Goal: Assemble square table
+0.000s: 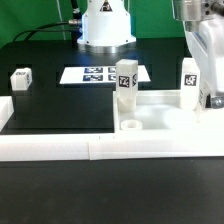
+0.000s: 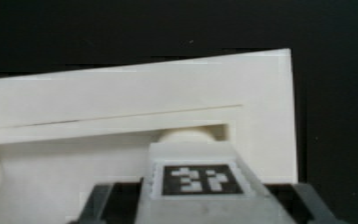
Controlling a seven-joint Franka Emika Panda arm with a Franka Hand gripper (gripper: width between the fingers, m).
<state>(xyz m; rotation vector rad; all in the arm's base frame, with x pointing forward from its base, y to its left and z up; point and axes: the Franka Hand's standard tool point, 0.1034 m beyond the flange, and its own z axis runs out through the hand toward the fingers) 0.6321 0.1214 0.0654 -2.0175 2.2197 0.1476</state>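
The white square slab (image 1: 160,110) lies flat at the exterior view's right, against the low border wall. One tagged white leg (image 1: 125,84) stands upright on its far left corner. A small round white part (image 1: 130,126) sits just in front of that leg. My gripper (image 1: 203,92) is at the slab's far right and is shut on a second tagged leg (image 1: 189,80), held upright over the slab. In the wrist view this leg (image 2: 202,178) sits between my dark fingers (image 2: 114,198), with the slab (image 2: 140,100) beyond. A third leg (image 1: 20,78) lies on the black table at the left.
The marker board (image 1: 98,73) lies flat at the back centre, in front of the robot base (image 1: 105,25). The low white border wall (image 1: 60,147) runs along the front and up the left side.
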